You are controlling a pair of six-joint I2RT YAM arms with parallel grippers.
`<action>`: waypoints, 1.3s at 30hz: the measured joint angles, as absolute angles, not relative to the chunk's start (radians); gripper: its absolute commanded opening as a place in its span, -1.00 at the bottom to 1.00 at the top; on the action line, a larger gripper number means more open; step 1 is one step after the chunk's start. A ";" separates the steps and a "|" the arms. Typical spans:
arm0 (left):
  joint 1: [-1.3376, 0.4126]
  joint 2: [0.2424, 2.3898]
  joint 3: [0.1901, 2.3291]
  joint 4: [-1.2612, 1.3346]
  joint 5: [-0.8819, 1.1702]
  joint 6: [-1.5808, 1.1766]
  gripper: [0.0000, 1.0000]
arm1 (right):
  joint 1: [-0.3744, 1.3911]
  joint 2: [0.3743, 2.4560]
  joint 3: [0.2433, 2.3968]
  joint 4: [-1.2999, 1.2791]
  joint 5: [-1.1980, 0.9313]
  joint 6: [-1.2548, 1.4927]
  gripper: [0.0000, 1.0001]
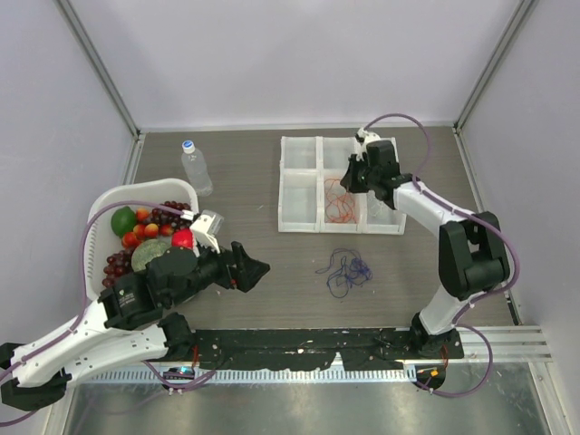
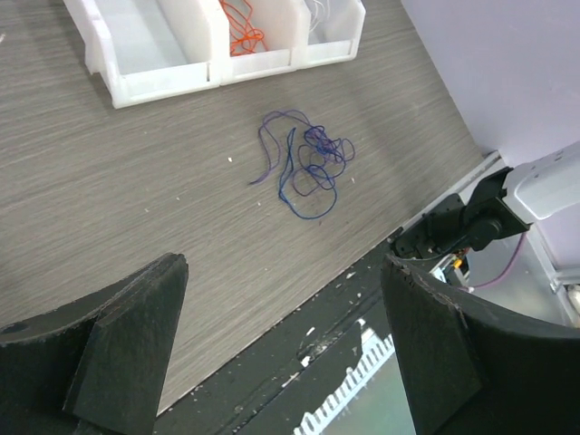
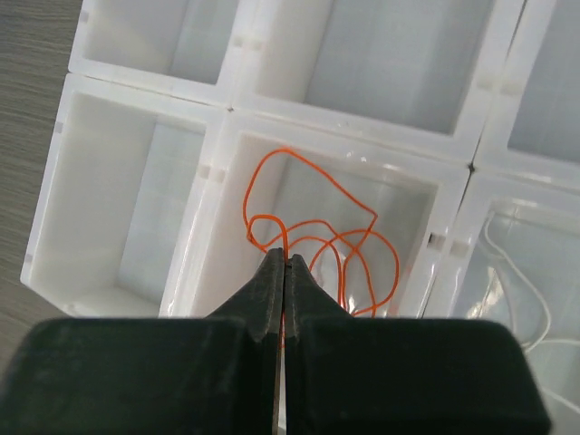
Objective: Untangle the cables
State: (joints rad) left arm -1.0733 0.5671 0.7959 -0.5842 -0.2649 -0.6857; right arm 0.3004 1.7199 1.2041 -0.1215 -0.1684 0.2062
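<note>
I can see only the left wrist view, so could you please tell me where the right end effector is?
Observer: The right end effector is over the middle compartment, in the row nearer the arms, of the white plastic six-compartment tray.
Operator: Thank you. Is it holding anything?
Observer: It is shut, with a strand of the thin orange-red cable apparently pinched at its tips.
Operator: And what stands beside the left arm?
Observer: A white plastic basket of fruit stands at its left side.
</note>
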 measured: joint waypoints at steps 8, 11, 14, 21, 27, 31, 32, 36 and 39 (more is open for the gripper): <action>-1.073 0.576 0.796 -0.573 -0.197 -0.789 0.85 | 0.340 1.743 1.058 0.031 -0.092 0.354 -0.98; -1.073 0.589 0.795 -0.573 -0.163 -0.837 0.84 | 0.370 1.802 1.074 0.014 -0.040 0.381 -0.75; -1.073 0.590 0.789 -0.573 -0.132 -0.881 0.85 | 0.389 1.819 1.105 -0.047 -0.010 0.386 -0.39; -1.073 0.548 0.773 -0.590 -0.120 -0.922 0.90 | 0.415 1.661 1.126 -0.211 0.062 0.365 0.37; -1.073 0.587 0.773 -0.599 -0.131 -0.920 0.89 | 0.451 1.370 1.054 -0.291 0.099 0.379 0.56; -1.073 0.693 0.772 -0.569 -0.129 -0.911 0.82 | 0.476 1.162 0.923 -0.291 0.078 0.430 0.42; -1.073 0.731 0.771 -0.554 -0.128 -0.907 0.80 | 0.485 1.127 0.883 -0.283 0.066 0.447 0.41; -1.064 0.903 0.773 -0.474 -0.117 -0.880 0.60 | 0.510 1.044 0.707 -0.263 0.039 0.514 0.29; -1.050 1.082 0.799 -0.422 -0.100 -0.842 0.37 | 0.517 0.979 0.582 -0.274 0.026 0.561 0.12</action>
State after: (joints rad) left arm -1.0500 1.0824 0.7990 -0.4221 -0.1001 -0.8421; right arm 0.5167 0.9787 0.5816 -0.2745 0.0261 0.5613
